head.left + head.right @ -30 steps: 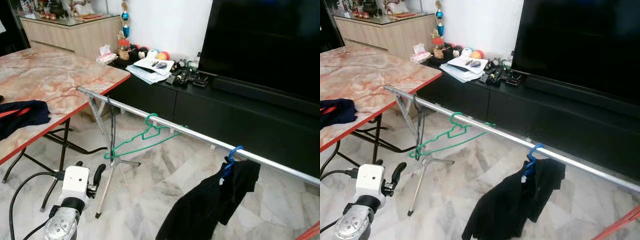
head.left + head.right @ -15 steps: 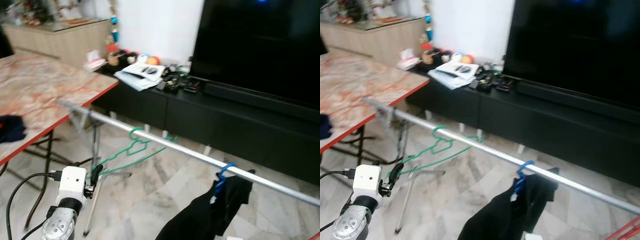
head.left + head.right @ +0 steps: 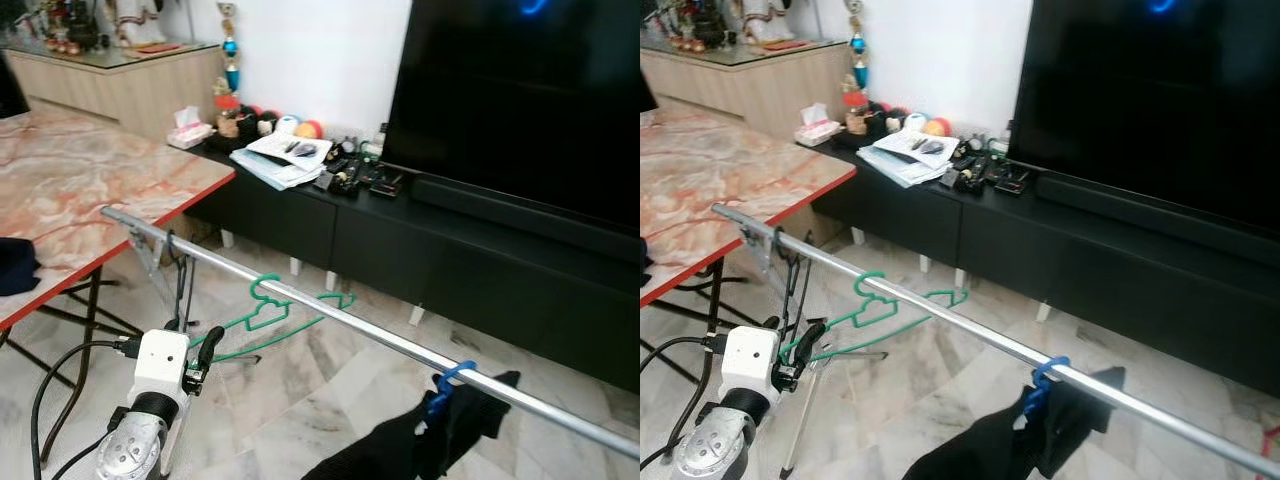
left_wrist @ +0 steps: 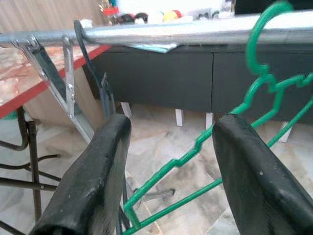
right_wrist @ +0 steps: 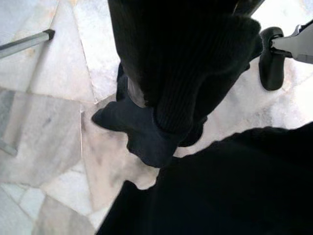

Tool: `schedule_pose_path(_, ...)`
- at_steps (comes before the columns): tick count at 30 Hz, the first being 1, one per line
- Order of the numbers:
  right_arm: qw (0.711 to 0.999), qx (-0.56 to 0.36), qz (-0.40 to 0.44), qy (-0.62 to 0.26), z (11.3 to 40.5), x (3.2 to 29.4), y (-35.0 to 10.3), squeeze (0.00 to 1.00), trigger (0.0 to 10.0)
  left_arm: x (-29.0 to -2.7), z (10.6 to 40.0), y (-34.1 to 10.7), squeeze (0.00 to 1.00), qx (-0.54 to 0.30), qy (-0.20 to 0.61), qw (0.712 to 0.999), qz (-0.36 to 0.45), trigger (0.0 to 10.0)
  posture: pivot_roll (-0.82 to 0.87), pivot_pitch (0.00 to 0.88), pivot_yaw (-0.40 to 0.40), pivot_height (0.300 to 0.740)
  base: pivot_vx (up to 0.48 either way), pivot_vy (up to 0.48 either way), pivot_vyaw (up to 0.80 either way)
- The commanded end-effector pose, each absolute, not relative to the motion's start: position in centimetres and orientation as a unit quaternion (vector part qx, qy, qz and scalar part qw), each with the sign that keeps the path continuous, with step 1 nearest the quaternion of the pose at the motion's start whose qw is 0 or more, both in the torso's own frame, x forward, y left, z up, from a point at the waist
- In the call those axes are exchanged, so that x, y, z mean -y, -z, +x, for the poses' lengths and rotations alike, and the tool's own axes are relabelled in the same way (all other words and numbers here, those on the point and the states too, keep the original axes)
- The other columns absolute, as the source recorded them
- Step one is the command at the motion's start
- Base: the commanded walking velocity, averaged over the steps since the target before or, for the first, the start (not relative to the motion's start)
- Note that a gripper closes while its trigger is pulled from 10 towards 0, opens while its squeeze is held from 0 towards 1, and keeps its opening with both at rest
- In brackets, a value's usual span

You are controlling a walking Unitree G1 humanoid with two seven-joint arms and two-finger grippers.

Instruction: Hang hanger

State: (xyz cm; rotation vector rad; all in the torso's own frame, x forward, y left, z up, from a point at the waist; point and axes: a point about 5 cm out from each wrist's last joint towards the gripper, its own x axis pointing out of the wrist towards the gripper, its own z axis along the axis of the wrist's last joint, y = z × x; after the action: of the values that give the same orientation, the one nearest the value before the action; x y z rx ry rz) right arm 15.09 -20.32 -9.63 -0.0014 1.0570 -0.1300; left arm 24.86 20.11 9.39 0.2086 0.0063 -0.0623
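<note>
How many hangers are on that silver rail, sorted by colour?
Green hanger, empty: 1
Blue hanger, carrying a black garment: 1
Black hanger, at the left end: at least 1
Total: at least 3 hangers on the rail
The left gripper is close to the green one, its fingers spread to either side of the wire without touching it.

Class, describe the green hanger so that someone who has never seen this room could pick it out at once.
Find the long silver rail running across the room in front of the black TV cabinet. The green hanger hooks over it near its middle, just ahead of the left gripper. Unlike the blue hanger further right, it is bare wire and carries no black garment.
</note>
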Motion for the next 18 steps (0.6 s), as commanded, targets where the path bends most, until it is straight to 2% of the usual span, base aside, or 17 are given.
schedule_pose_path(1,0.865,-0.499,-0.008,0.061,15.4,20.7,9.4,0.00,10.0,-19.7,24.5,-9.9,0.00,-0.008,0.076,0.992,0.104,10.0,0.20,0.000,-0.059,0.740,0.000,0.000,0.00)
schedule_pose_path(10,0.865,-0.499,-0.010,0.058,15.6,20.7,9.4,0.00,10.0,-22.3,25.5,-11.0,0.00,-0.035,0.107,0.982,0.154,10.0,0.21,0.000,-0.072,0.740,0.000,0.000,0.00)
schedule_pose_path(18,0.866,-0.497,-0.010,0.056,15.7,20.6,9.3,0.00,10.0,-22.1,27.3,-10.6,0.00,-0.073,0.194,0.965,0.163,10.0,0.19,0.000,-0.073,0.740,0.000,0.000,0.00)
